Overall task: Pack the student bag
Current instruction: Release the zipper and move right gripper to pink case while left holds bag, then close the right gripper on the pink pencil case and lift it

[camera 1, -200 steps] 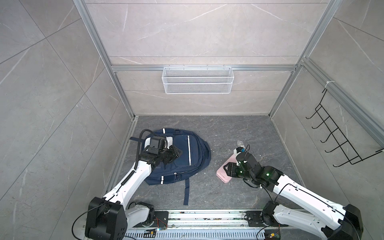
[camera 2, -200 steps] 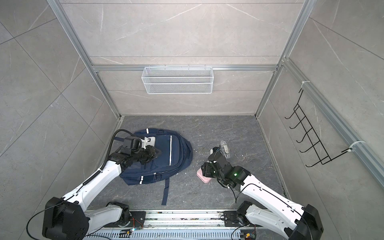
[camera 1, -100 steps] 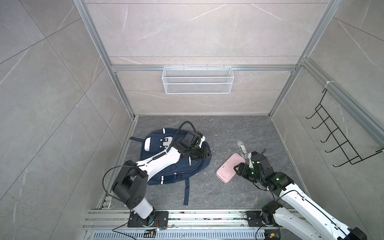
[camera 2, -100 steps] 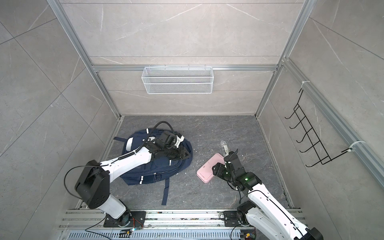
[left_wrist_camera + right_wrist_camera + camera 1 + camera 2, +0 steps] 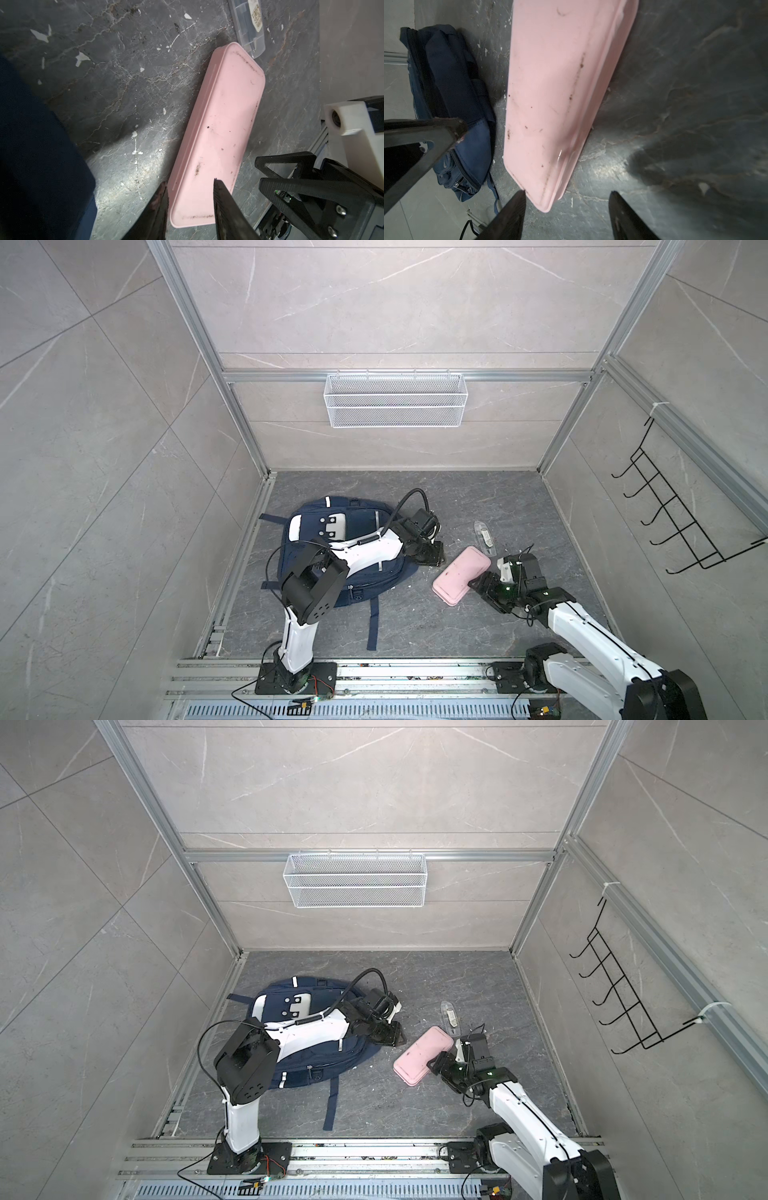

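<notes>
Bag: the student bag (image 5: 374, 583) lies flat on the left half of the counter (image 5: 415, 626), under your left arm. No open pocket shows, so I judge nothing can go in yet.
Left tool: the left tool (image 5: 190, 185) is spread and empty, just beside the pink case (image 5: 218, 128) on its bag side.
Right tool: the right tool (image 5: 566, 193) is spread wider and also empty, with one fingertip right at a corner of the case.
Collision risk: both tools crowd the same case. If you bring both in, the fingers or wrists may knock together.
Grip risk: your right jaws straddle only that corner. Closing there would likely pivot or flick the case instead of holding it.
Bystander risk: the clear pen box (image 5: 484, 536) sits just beside the case's far end, and a shoved case would push it along.
Snag risk: a bag strap (image 5: 373, 626) trails toward the front rail. If you drag the bag, the strap may catch.
</notes>
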Controlling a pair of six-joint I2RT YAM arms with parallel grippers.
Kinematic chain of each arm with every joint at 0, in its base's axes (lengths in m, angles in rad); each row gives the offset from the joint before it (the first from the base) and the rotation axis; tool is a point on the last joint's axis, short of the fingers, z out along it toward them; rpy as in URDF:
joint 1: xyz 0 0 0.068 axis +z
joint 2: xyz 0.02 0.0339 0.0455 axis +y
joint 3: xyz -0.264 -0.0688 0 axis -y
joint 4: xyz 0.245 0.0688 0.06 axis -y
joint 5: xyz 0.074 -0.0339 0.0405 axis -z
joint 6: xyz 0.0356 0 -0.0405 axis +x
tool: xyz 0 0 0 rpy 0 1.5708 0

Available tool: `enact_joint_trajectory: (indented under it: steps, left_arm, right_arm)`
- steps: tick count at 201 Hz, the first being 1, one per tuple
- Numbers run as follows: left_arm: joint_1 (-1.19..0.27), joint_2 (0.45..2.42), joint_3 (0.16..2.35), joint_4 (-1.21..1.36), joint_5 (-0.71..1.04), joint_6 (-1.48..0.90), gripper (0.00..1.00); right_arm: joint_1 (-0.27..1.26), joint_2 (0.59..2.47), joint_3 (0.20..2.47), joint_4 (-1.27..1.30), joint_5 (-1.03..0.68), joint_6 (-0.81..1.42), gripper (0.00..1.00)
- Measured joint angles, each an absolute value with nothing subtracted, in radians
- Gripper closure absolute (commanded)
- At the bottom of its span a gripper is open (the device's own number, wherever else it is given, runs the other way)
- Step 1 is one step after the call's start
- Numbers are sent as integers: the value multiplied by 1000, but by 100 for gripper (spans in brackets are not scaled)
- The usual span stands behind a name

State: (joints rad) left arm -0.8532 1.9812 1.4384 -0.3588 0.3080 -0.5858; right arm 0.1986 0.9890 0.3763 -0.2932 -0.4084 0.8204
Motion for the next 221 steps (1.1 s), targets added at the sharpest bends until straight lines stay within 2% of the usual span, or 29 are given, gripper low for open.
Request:
enact_joint_trajectory:
  steps: [83, 221]
  left_arm:
    - [-865, 2079, 1477, -356, 351, -588, 58]
    - [-891, 2067, 1375, -216, 400, -653, 58]
  right_arm:
    - [103, 1131, 319, -59, -514, 842, 34]
    - [90, 1258, 287, 207, -607, 873, 34]
